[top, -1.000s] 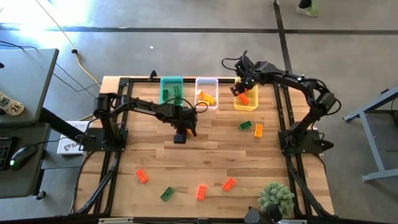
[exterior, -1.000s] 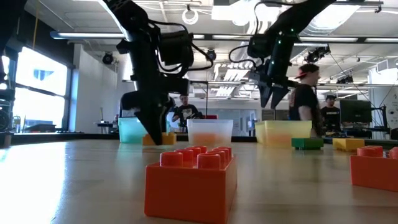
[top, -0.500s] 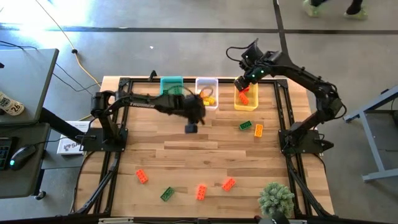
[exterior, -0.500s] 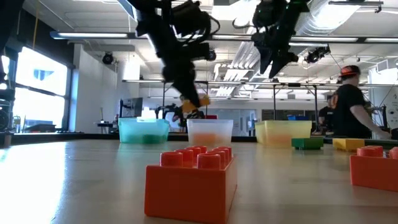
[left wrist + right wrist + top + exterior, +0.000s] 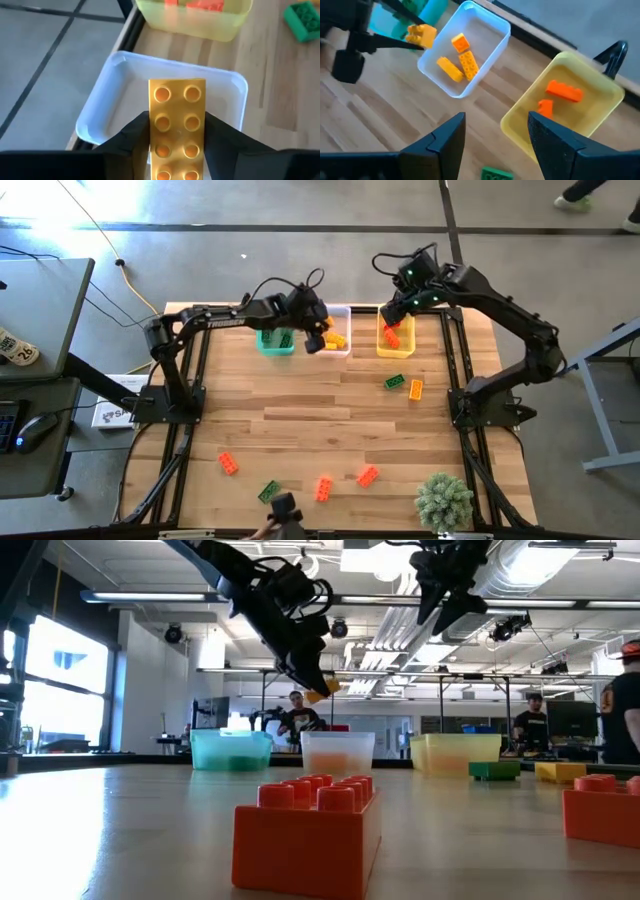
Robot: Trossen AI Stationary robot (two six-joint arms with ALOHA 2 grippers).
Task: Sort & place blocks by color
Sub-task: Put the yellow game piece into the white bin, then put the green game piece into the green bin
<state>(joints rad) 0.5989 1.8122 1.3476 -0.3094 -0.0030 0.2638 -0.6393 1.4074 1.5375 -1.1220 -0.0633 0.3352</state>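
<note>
Left wrist view: my left claw (image 5: pixel 177 150) grips a yellow studded plastic brick (image 5: pixel 177 127) above the clear rectangular bin (image 5: pixel 100 112), at the desk's (image 5: pixel 330 420) 12 o'clock edge. My right claw (image 5: pixel 495 135) hangs open over the translucent yellow bin (image 5: pixel 600 87) holding two orange-red bricks (image 5: pixel 563 91).

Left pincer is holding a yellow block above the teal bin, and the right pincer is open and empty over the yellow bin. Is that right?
Not quite: the left pincer holds the yellow block above the clear bin, not the teal bin. The left wrist view shows this directly. The rest stands: the right pincer is open and empty over the yellow bin.
</note>
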